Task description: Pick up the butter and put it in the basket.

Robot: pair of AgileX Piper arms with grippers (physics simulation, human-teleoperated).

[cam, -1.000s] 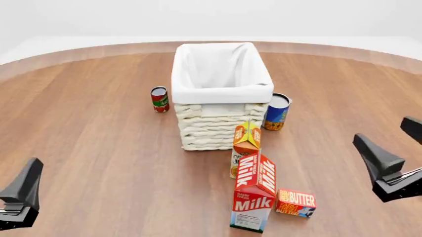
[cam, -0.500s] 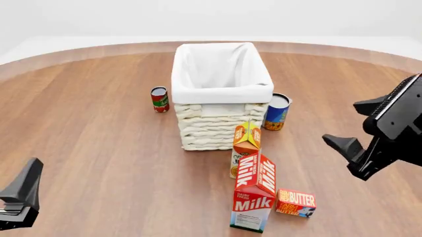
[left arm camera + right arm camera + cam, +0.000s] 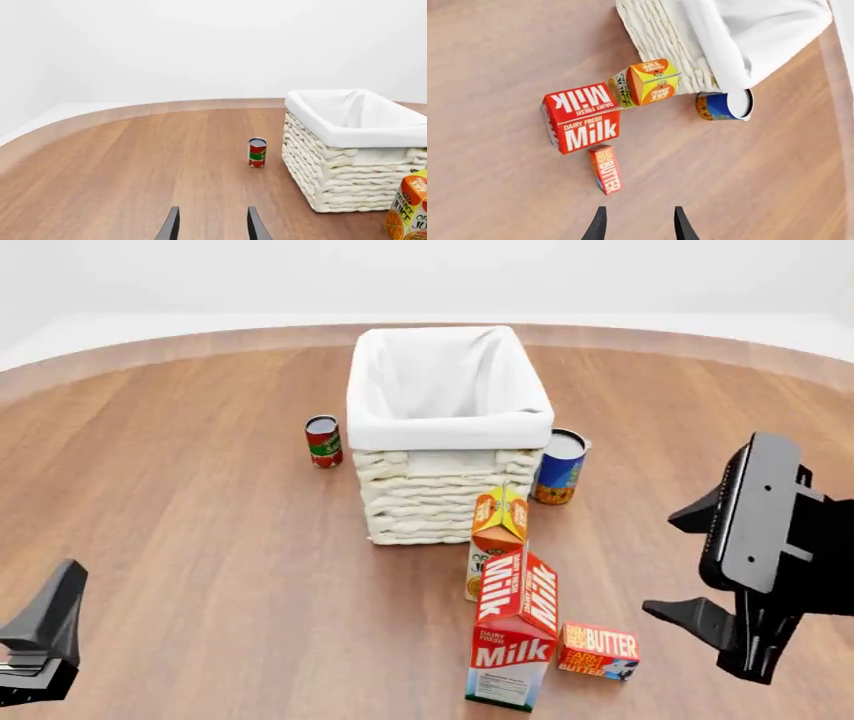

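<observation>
Right pincer [image 3: 636,225] open and empty above butter [image 3: 606,169] beside milk carton [image 3: 582,118]; left pincer [image 3: 210,227] open, empty.

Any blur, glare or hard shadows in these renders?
Front view: sharp, flat even light, only faint shadows at the basket and milk carton. Left wrist view: crisp, white featureless background. Right wrist view: butter lettering legible, no glare.

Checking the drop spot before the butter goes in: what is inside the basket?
Only white cloth lining shows inside the basket; nothing else is visible. Its near inner wall is hidden behind the rim.
</observation>
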